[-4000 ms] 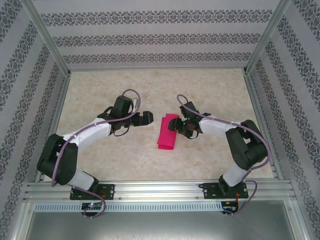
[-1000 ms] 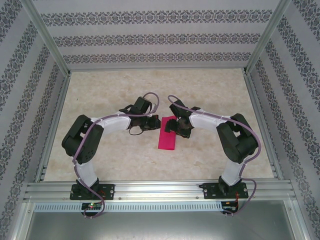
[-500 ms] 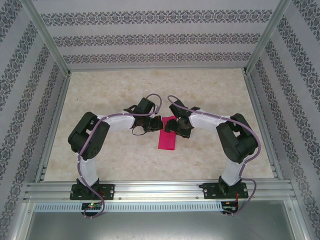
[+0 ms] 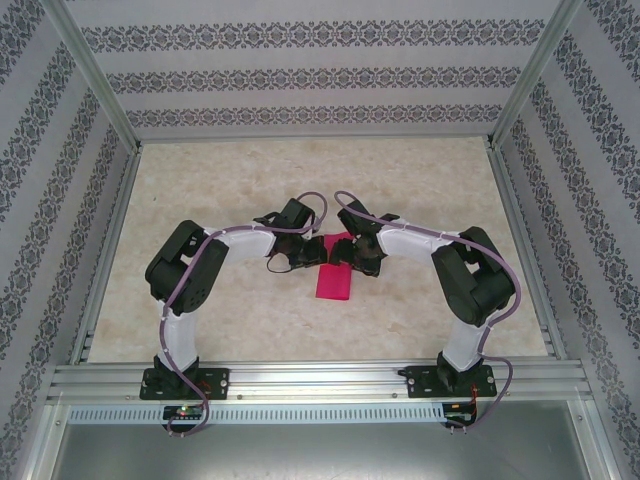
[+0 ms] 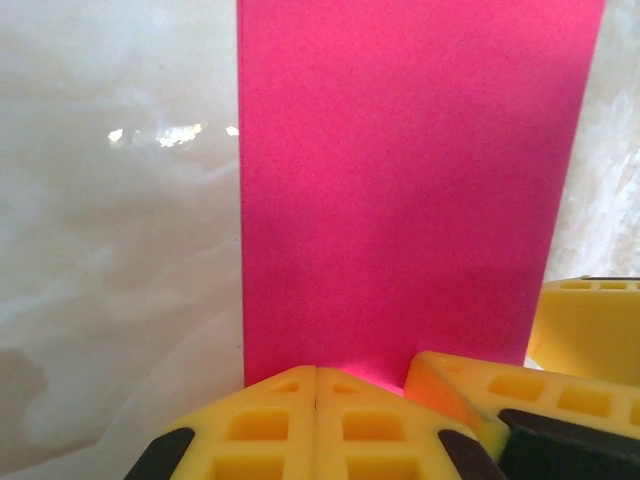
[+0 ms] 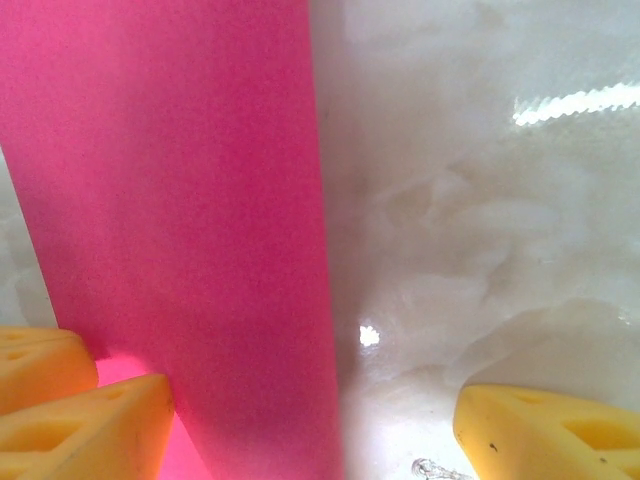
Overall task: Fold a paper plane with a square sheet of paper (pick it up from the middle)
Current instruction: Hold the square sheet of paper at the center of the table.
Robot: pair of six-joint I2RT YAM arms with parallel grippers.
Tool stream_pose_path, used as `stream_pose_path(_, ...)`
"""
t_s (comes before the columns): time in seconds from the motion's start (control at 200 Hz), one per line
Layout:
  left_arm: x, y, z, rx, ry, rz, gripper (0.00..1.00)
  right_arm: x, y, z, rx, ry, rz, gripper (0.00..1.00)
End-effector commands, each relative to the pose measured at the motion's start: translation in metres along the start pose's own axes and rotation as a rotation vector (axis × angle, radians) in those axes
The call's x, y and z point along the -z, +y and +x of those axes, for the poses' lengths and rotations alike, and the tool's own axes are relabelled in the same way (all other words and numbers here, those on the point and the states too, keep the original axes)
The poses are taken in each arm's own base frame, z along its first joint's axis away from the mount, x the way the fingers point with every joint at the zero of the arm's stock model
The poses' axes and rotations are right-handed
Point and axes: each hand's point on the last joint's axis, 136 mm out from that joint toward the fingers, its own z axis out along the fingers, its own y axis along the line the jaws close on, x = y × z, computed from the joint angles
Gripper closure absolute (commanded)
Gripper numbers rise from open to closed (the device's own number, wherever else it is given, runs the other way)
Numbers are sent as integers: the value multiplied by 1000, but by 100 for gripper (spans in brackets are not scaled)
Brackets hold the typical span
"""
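Magenta sheet of paper lies folded into a narrow strip at the middle of the table, long sides running near edge to far edge. Left gripper: fingers pressed together, tips at the strip's left long side. Right gripper: fingers spread wide, one over the pink, the other over bare table

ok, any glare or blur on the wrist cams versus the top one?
Left wrist: small glare specks on the glossy marbled table left of the folded magenta-pink paper, whose edges look crisp. Right wrist: a bright glare streak on the table at top right, the paper soft and out of focus, a dark shadow along its right edge. Top external: even light, sharp, no glare.
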Motion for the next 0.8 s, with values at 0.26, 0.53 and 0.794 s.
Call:
stream_pose_path(0.26, 16, -17, -3, -54, -52, -12, 100, -48, -33, 30, -14, 93, 104, 22)
stream_pose_path(0.53, 26, -16, -9, -62, -93, -41, 100, -51, -37, 31, -14, 100, 115, 22)
stream_pose_path(0.794, 22, -17, -9, -53, -83, -26, 100, -53, -38, 33, -11, 105, 119, 22)
